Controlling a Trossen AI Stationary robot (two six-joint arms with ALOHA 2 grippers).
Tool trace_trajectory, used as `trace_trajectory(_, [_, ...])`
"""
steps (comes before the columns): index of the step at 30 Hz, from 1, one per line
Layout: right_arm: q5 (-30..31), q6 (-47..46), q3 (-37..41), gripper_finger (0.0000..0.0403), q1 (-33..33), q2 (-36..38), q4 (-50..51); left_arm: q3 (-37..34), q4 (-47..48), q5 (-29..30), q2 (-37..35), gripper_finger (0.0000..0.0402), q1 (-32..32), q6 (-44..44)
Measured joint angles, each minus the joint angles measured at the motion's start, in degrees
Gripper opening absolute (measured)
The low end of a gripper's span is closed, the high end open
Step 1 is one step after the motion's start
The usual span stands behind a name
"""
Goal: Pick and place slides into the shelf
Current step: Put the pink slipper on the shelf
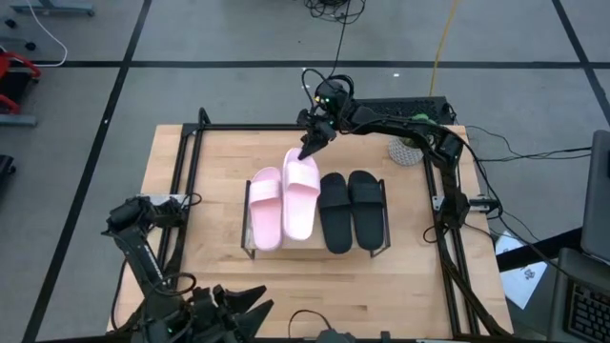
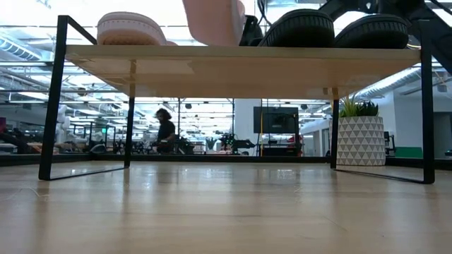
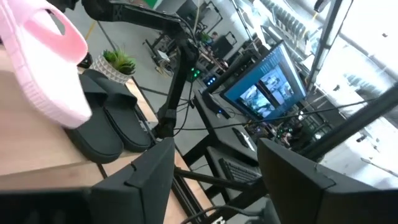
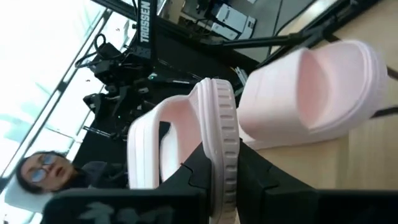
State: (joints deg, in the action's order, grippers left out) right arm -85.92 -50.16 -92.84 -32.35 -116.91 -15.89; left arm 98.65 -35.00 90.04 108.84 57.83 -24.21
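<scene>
The shelf (image 1: pixel 315 250) stands mid-table with several slides on its board (image 2: pixel 233 63). One pink slide (image 1: pixel 265 208) and the black pair (image 1: pixel 335 211) (image 1: pixel 367 205) lie flat on it side by side. A second pink slide (image 1: pixel 300 195) lies between them, reaching farther toward the table's far edge, with my right gripper (image 1: pixel 312 145) shut on its far end. My left gripper (image 3: pixel 211 168) waits near the table's near edge, left of the shelf, open with nothing between its fingers. My right gripper pinches the sole's rim (image 4: pixel 222 163) at the pink slide's far end between its two fingers, close to the strap (image 4: pixel 149 140). The fingers come about level from the table's far side, along the slide. The slide tilts, its near part down on the shelf board (image 2: pixel 220 39).
A small potted plant (image 1: pixel 405 151) stands at the far right of the table. Black frame rails (image 1: pixel 186 181) run along the table's sides. A person (image 4: pixel 37 171) shows beyond the table's near edge. Bare wood lies left and right of the shelf.
</scene>
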Motion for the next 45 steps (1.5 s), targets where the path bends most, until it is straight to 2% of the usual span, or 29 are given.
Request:
trace_trajectory(8, [-1.4, 2.8, 0.0, 0.0026, 0.7, 1.0, 6.0, 0.0, 0.1, 0.0, -3.4, 0.0225, 0.9, 8.3])
trace_trajectory(17, [0.6, 6.9, 0.0, 0.0026, 1.7, 0.9, 10.7, 0.0, 0.3, 0.0, -6.6, 0.0225, 0.4, 15.8])
trace_trajectory(25, [4.4, 18.6, 0.0, 0.0026, 0.7, 1.0, 25.2, 0.0, 0.4, 0.0, -7.0, 0.0225, 0.4, 18.6])
trace_trajectory(32, [11.9, 32.4, 0.0, 0.0026, 0.4, 1.0, 39.7, 0.0, 0.4, 0.0, -7.0, 0.0225, 0.4, 18.8])
trace_trajectory(45, [12.4, 34.5, -1.7, 0.0026, 1.6, 1.5, 40.2, 0.0, 0.4, 0.0, -7.0, 0.0225, 0.4, 19.6])
